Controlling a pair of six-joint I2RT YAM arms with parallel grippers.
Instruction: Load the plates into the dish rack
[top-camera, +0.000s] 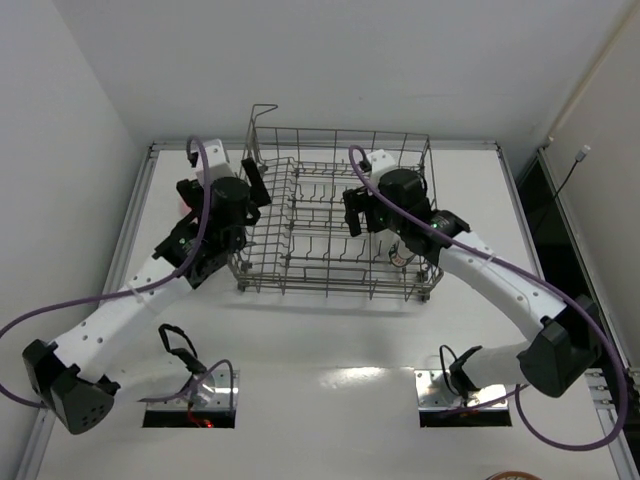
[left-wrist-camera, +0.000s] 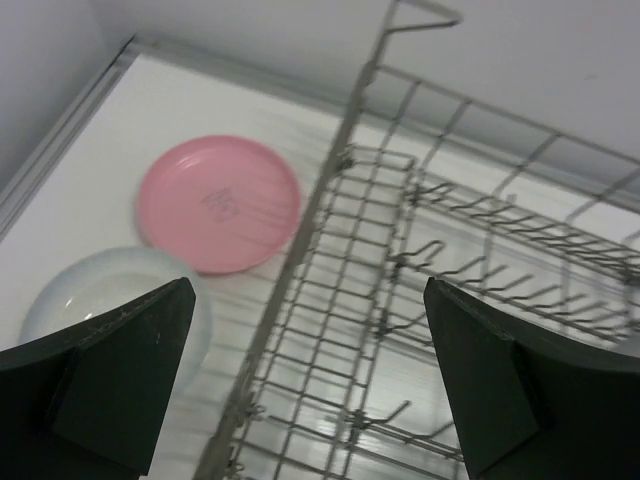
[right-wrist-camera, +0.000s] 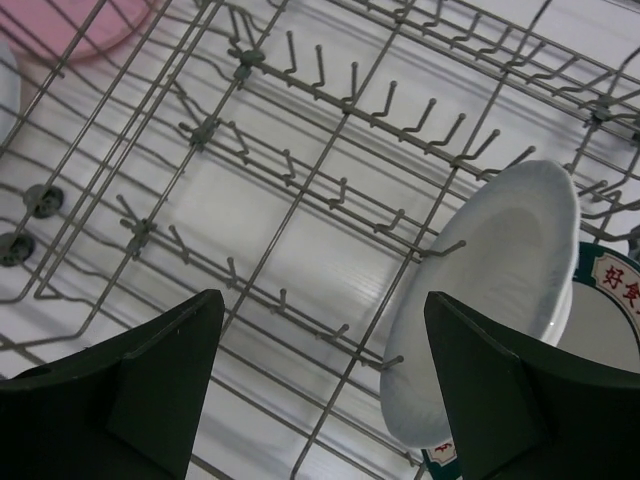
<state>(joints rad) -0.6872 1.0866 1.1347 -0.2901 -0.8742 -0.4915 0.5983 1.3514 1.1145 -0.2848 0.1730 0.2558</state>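
**A:** Left gripper (left-wrist-camera: 308, 285) first. What is it doing?

**B:** Jaws spread wide, nothing between them. It hangs over the left wall of the rack (left-wrist-camera: 400, 300). Just outside that wall, the pink plate (left-wrist-camera: 218, 203) and a white plate (left-wrist-camera: 105, 300) lie flat on the table (left-wrist-camera: 130, 110), the white one partly behind a finger (left-wrist-camera: 110, 390).

**A:** And the right gripper (right-wrist-camera: 322, 297)?

**B:** Also wide and empty, above the rack floor. To its right a second white plate (right-wrist-camera: 490, 290) leans on edge among the tines (right-wrist-camera: 400, 110). The teal-rimmed plate (right-wrist-camera: 605, 290) sits close behind it, mostly hidden.

**A:** So two loaded and two to go, I'd judge. What could go wrong?

**B:** The pink plate is shallow with a low lip and lies flush on a smooth top. A finger may skid over the edge instead of getting under it. The white plate is deeper and glossy, so a pinch on its rounded rim could slip or let it swing. Both lie near the wire wall, where a descending finger could snag. A lifted plate might also clip the tall side. Set between the wrong tines, it could topple onto the leaning one.

**A:** Materials?

**B:** The rack is thin grey metal wire in an open grid, with rows of slim, slightly hooked tines. The plates are round and look hard and slick. The table is white and faintly reflective.
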